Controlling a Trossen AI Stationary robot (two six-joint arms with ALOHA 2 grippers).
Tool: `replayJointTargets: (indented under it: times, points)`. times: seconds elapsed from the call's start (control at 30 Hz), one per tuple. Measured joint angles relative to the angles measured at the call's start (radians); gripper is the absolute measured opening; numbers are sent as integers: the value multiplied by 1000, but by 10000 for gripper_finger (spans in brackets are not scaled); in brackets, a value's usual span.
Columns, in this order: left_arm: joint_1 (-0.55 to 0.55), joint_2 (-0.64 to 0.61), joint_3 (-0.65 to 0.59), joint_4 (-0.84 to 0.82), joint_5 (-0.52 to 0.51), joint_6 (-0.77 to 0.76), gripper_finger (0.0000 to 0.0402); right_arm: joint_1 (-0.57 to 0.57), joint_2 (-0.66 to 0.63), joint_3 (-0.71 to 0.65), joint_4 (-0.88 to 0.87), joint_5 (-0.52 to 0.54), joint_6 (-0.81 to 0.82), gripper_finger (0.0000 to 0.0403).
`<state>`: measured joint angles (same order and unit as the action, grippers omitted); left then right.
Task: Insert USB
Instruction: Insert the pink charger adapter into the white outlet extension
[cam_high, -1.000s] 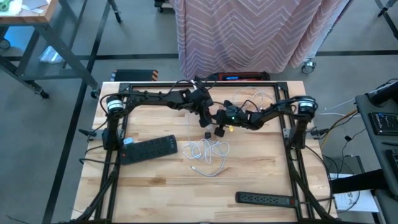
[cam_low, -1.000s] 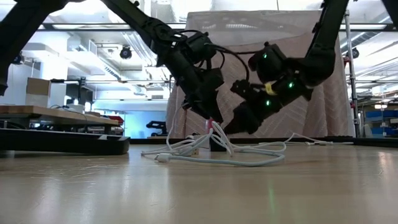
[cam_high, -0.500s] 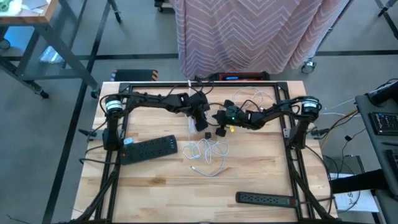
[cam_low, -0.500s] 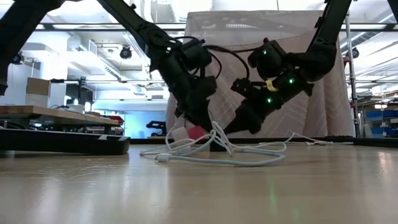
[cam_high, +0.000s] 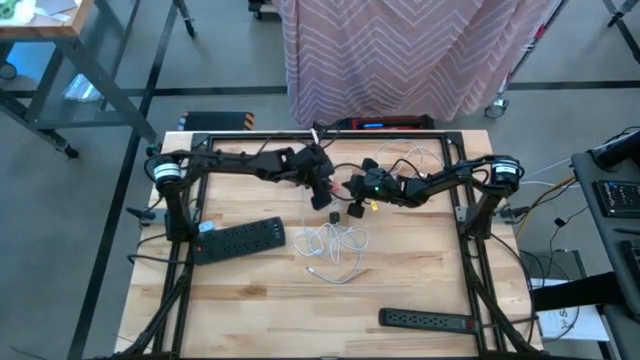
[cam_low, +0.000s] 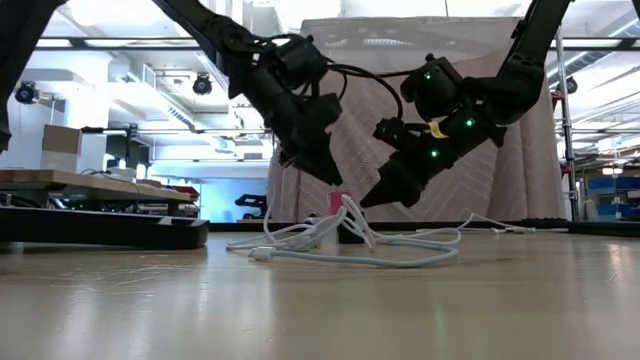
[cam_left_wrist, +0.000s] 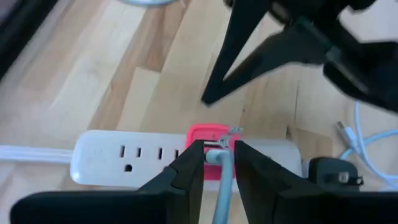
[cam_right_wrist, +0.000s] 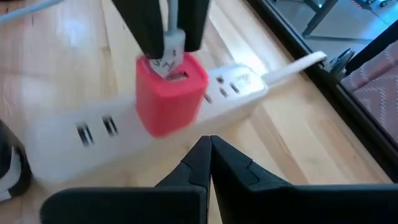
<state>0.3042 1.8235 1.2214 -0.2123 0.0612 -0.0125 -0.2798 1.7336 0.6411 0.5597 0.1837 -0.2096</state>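
L gripper (cam_left_wrist: 213, 163) pinches the USB plug (cam_right_wrist: 174, 45) w/ its pale cable (cam_left_wrist: 219, 193) running back between the fingers; plug tip sits right at the port on top of the red charger (cam_right_wrist: 170, 93), which is seated in the white power strip (cam_left_wrist: 124, 162) near table centre, far side. Whether the plug is actually in the port, can't tell. R gripper (cam_right_wrist: 209, 155) hovers just beside the strip, fingers together, holding nothing. Risks: plug looks slightly tilted, so pushing down could jam on the port lip or slip in the pinch; nothing pins the strip, so it could slide or tip; the cable tangle (cam_high: 335, 245) nearby could tug the plug off line.
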Motion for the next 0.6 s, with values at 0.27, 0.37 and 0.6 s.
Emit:
replayJointTargets:
  times: [0.27,0.37,0.6]
  points:
    - [-2,-8,-58,59,0,-34,97,4,0,0,-7,-60,0,0]
    - [-4,-10,-46,39,1,-52,117,5,-2,0,-11,-61,-3,0]
    - [-21,-9,49,-125,-1,-49,189,7,-19,0,-30,-61,-30,0]
